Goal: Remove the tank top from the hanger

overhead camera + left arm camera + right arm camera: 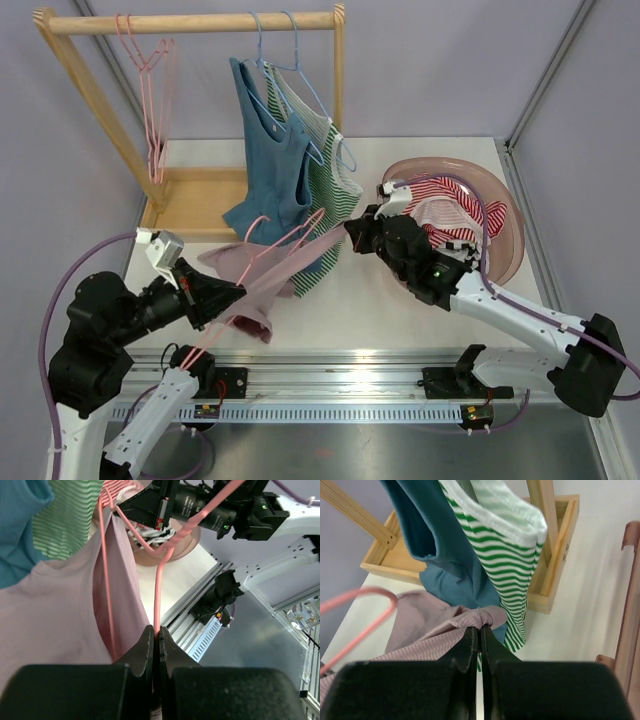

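Observation:
A pale pink tank top [262, 282] hangs stretched between my two arms on a pink hanger [285, 238]. My left gripper [236, 294] is shut on the hanger's wire [158, 595], seen in the left wrist view just above the closed jaws, with the pink fabric [55, 625] draped to their left. My right gripper [348, 232] is shut on a bunched edge of the tank top [485, 617], pinched at the tips of its fingers [470, 645]. The hanger's pink shoulder end curves at the left of the right wrist view.
A wooden rack [200, 25] stands at the back, holding empty pink hangers [150, 90], a blue top [268, 160] and a green-striped top [330, 175]. A pink basin [505, 225] with red-striped clothes sits at the right. The rack's wooden base tray [555, 580] lies near my right gripper.

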Action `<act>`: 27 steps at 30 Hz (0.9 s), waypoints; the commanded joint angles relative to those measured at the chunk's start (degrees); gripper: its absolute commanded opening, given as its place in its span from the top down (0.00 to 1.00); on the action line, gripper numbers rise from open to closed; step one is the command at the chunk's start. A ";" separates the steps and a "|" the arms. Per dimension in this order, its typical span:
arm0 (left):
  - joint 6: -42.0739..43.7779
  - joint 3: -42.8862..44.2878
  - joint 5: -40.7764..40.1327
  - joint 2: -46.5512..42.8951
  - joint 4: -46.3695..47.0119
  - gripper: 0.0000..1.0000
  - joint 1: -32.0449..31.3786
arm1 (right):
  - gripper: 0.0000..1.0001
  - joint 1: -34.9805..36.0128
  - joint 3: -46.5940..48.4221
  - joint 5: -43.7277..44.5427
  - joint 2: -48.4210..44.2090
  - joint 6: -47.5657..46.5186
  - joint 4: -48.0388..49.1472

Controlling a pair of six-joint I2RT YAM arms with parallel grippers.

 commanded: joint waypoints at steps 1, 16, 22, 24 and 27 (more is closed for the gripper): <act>-1.30 5.25 4.47 1.19 7.21 1.00 -0.12 | 1.00 -1.86 4.92 3.17 -2.88 -4.39 -5.42; -13.53 -6.96 -0.37 10.85 86.21 1.00 -0.12 | 1.00 -1.77 41.46 -41.05 -0.70 -1.32 -19.82; -7.12 -5.04 -12.10 17.99 88.28 1.00 -0.20 | 1.00 -0.98 38.79 -41.15 -1.83 -4.40 -25.10; -4.13 -5.38 -15.82 16.15 84.69 1.00 -0.20 | 1.00 -0.81 34.23 -40.71 -2.71 -4.49 -24.94; -1.67 -3.99 -23.56 13.78 74.53 1.00 -0.20 | 1.00 -0.11 28.24 -39.92 -3.68 -3.61 -22.30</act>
